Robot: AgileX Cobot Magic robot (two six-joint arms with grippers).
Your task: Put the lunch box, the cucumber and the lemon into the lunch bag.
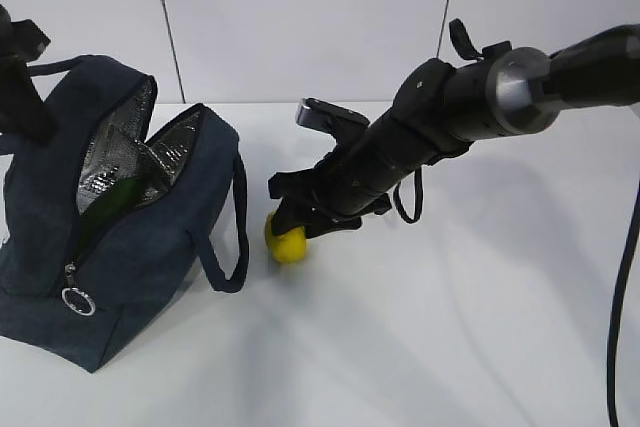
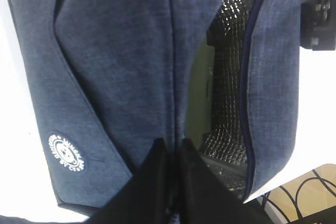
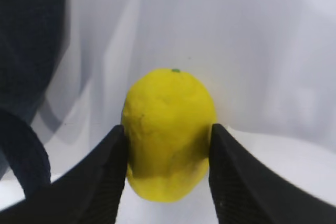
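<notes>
The navy lunch bag [image 1: 150, 247] stands at the left with its top unzipped and the foil lining showing. A dark green cucumber [image 1: 112, 202] lies inside it. In the left wrist view a flat dull green surface [image 2: 202, 93] deep in the bag [image 2: 115, 51] looks like the lunch box lid. My left gripper [image 2: 172, 148] is shut on the fabric edge of the bag's opening. The yellow lemon [image 1: 288, 244] rests on the table just right of the bag. My right gripper [image 3: 168, 135] has both fingers pressed against the sides of the lemon [image 3: 169, 124].
A loop handle [image 1: 235, 237] hangs off the bag's right side, close to the lemon. The zipper's ring pull [image 1: 78, 300] dangles at the bag's front. The white table [image 1: 450, 327] stretches to the right, under the right arm [image 1: 450, 107].
</notes>
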